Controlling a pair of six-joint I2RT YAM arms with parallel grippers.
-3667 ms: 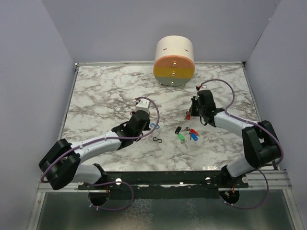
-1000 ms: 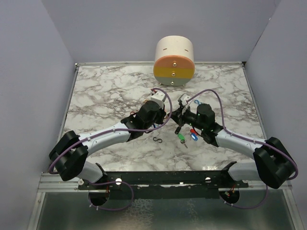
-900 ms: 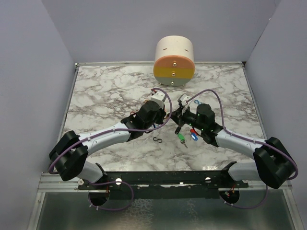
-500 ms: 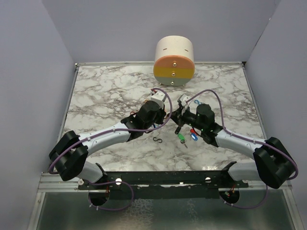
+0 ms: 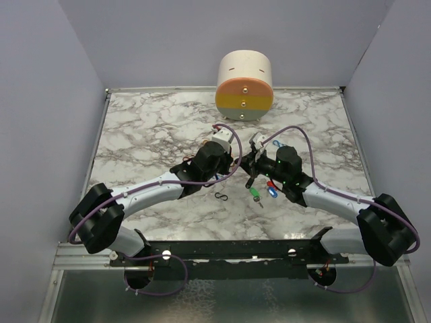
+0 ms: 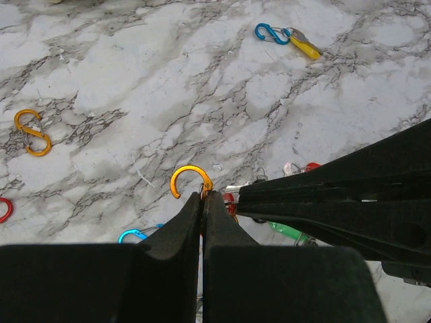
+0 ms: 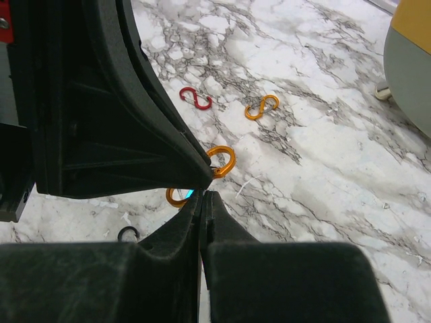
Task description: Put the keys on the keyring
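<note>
The marble tabletop (image 5: 148,128) fills most of the overhead view, and a round cream tub (image 5: 244,86) with a front banded orange, yellow and grey sits at its top centre. My left arm (image 5: 148,195) comes up from the lower left and my right arm (image 5: 330,196) from the lower right, meeting tip to tip just below the middle of that frame. My left fingers (image 6: 200,205) are pressed together on an orange S-shaped clip (image 6: 188,168), whose open upper hook stands clear above their tips. My right fingers (image 7: 202,202) are pressed fully together too, their tips right beside the left ones. A small red piece (image 6: 229,200) sits at that meeting point, and I cannot tell whether I have it pinched. Just below and right of the meeting point in the overhead view, the green key (image 5: 255,193), red key (image 5: 271,184) and blue key (image 5: 273,192) lie close together on the tabletop, none of them on the clip I hold. The yellow key (image 6: 306,47) lies at the upper right of the left wrist view, hooked to a blue clip (image 6: 271,33). A black clip (image 5: 222,196) lies loose at lower centre overhead. A second orange clip (image 6: 32,132) is at the left of the left wrist view, and a red clip (image 7: 195,98) is at upper centre of the right wrist view.
</note>
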